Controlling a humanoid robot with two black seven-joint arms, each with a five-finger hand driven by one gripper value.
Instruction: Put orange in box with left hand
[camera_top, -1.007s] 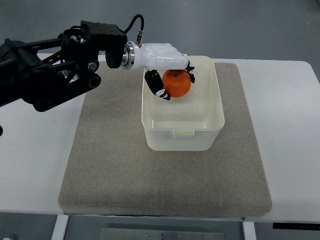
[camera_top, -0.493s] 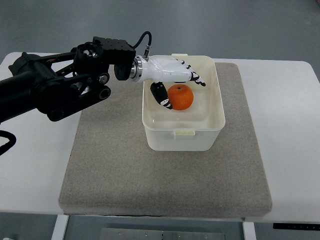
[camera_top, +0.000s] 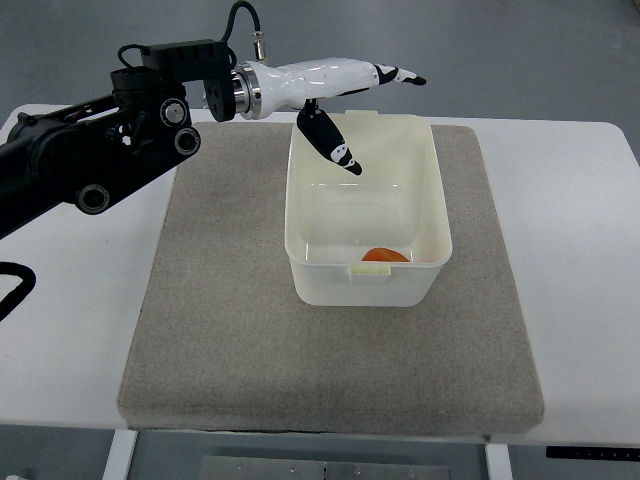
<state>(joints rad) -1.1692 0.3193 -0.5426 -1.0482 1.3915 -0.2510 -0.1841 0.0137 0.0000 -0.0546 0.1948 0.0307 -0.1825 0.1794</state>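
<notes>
The orange (camera_top: 384, 255) lies inside the cream plastic box (camera_top: 433, 200), at its near wall, mostly hidden by the rim. My left hand (camera_top: 372, 112) hovers above the box's far left corner. Its fingers (camera_top: 395, 75) are stretched out and the thumb (camera_top: 331, 143) points down into the box; it holds nothing. The black left arm (camera_top: 100, 150) comes in from the left edge. The right arm is out of view.
The box stands on a grey mat (camera_top: 230, 330) that covers a white table (camera_top: 580, 250). The table's near edge runs along the bottom of the picture.
My left hand opened and let go of the orange, then rose and drew back to the far left of the box. The orange dropped and rolled to the box's near wall.
</notes>
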